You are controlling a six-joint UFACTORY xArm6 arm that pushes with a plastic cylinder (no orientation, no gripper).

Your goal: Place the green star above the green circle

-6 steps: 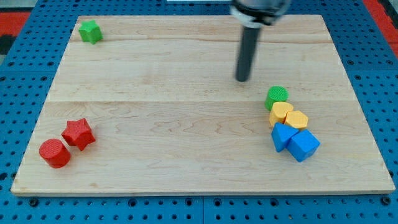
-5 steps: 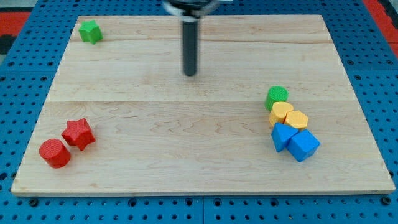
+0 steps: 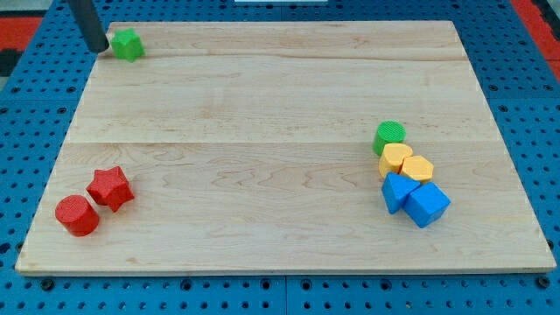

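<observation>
You are looking at a wooden board lying on a blue pegboard, and the board is filling most of the view. The dark rod is entering from the view's top left, and its upper part is being cut off by the frame edge, so you are seeing no arm above it. There is no pincer on this rig, so you are getting no open or closed state; my tip is sitting just beside the green star, on its left, and you cannot tell whether it is touching.

The green star is resting in the board's top left corner, well apart from the green circle at the view's right. The star is small here; its points are hard to make out, so you cannot read its heading or any long axis.

Below the green circle, two yellow blocks and two blue blocks are clustering, touching one another. At the bottom left, a red star is touching a red cylinder.
</observation>
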